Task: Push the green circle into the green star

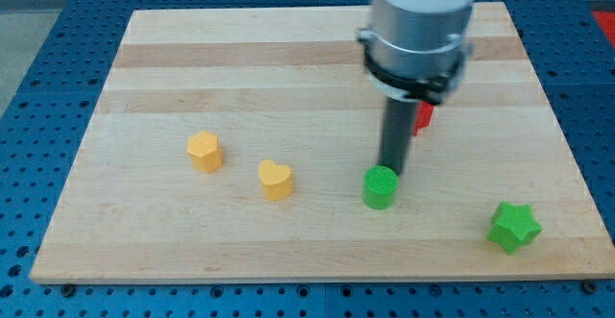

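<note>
The green circle (380, 186) stands on the wooden board, right of the middle and toward the view's bottom. The green star (513, 226) lies near the board's bottom right corner, well apart from the circle. My tip (390, 171) is at the circle's upper right edge, touching or almost touching it. The dark rod rises from there to the arm's grey body at the view's top.
A yellow heart (276, 179) sits left of the green circle. A yellow hexagon-like block (205, 152) lies further left. A red block (423, 116) shows partly behind the rod. The wooden board (144, 241) ends near the star at the right and bottom edges.
</note>
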